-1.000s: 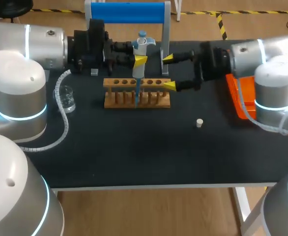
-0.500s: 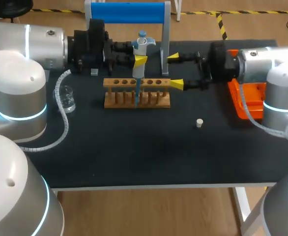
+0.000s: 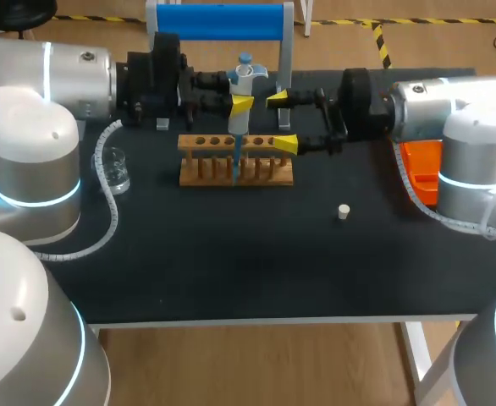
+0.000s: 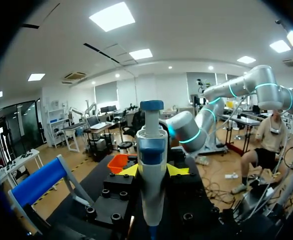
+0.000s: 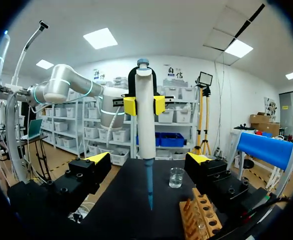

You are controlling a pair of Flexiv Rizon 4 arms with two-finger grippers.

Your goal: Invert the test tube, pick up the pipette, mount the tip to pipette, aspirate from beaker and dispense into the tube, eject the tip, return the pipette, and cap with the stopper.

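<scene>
Upright, the pipette sits clamped in the left gripper.

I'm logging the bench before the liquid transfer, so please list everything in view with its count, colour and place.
pipette: one, white with a blue cap and blue tip, upright over the rack
rack: one, wooden, mid-table toward the back, below the pipette's tip
beaker: one, clear glass, left of the rack
stopper: one, pale, alone on the table, in front and to the right of the rack
orange box: one, at the table's right, partly hidden by the right arm
stand: one, blue bar on metal legs, behind the pipette
table: one, black
left gripper: yellow tips, shut on the pipette
right gripper: yellow tips, open, just right of the pipette
</scene>
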